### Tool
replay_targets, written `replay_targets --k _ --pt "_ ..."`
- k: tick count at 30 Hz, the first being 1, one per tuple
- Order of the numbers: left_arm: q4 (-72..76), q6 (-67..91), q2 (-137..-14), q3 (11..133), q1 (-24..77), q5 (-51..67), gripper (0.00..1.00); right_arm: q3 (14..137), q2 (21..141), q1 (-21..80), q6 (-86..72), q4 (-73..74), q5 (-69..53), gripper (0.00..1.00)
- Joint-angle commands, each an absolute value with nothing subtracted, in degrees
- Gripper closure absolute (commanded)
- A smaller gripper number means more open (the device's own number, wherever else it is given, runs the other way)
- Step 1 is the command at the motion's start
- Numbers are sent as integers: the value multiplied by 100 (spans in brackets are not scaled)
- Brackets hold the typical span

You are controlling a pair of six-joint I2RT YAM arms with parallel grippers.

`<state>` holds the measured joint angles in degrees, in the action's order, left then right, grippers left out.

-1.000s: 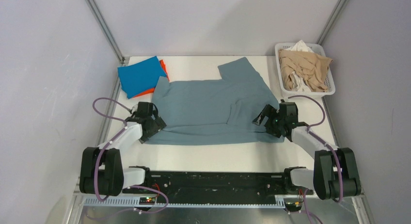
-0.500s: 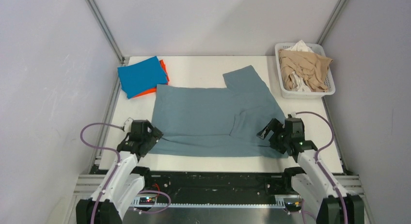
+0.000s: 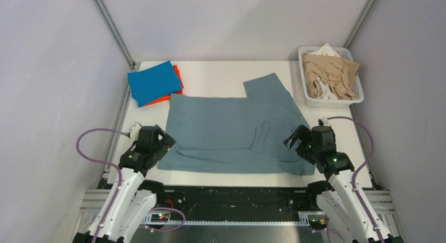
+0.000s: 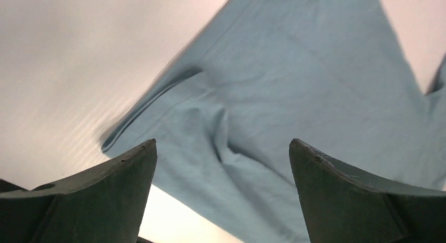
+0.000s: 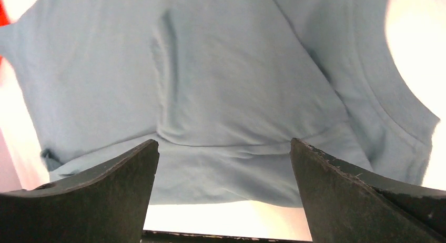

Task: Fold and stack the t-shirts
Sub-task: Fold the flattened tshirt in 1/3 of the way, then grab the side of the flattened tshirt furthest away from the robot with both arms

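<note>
A large dusty grey-blue t-shirt lies spread on the white table, one sleeve pointing to the back right. It also shows in the left wrist view and the right wrist view. My left gripper is open and empty, raised over the shirt's near left corner. My right gripper is open and empty, raised over the shirt's near right corner. A folded bright blue t-shirt lies on a folded orange t-shirt at the back left.
A white slatted basket with beige and white garments stands at the back right. The table's near edge runs just below the shirt. Metal frame posts rise at both back corners.
Both arms have drawn back toward the near edge, pulling the grey-blue shirt nearer and flatter. Both grippers have stayed open and lifted.
</note>
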<state>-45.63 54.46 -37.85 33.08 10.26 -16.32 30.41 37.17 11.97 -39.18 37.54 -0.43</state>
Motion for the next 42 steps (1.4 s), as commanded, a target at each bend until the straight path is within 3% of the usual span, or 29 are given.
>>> replay_targets --k 1,7,14,23,42 --pt "-4590 4983 -4349 4082 1060 -1983 0 3568 4464 1838 -3609 3163 125 1" --pt "-3930 4586 -5325 4341 1083 -1529 0 4089 6286 2860 -3649 2196 505 1" --pt "-3397 4332 -6100 4563 1077 -1300 0 5059 8149 3044 -3334 1496 337 1" --pt "-3051 3994 -7262 5342 974 -1432 0 5946 9676 2918 -3200 1039 -689 0" --pt "-2587 2123 -11055 8494 257 -574 0 6742 9175 1022 -2796 840 -1294 0"
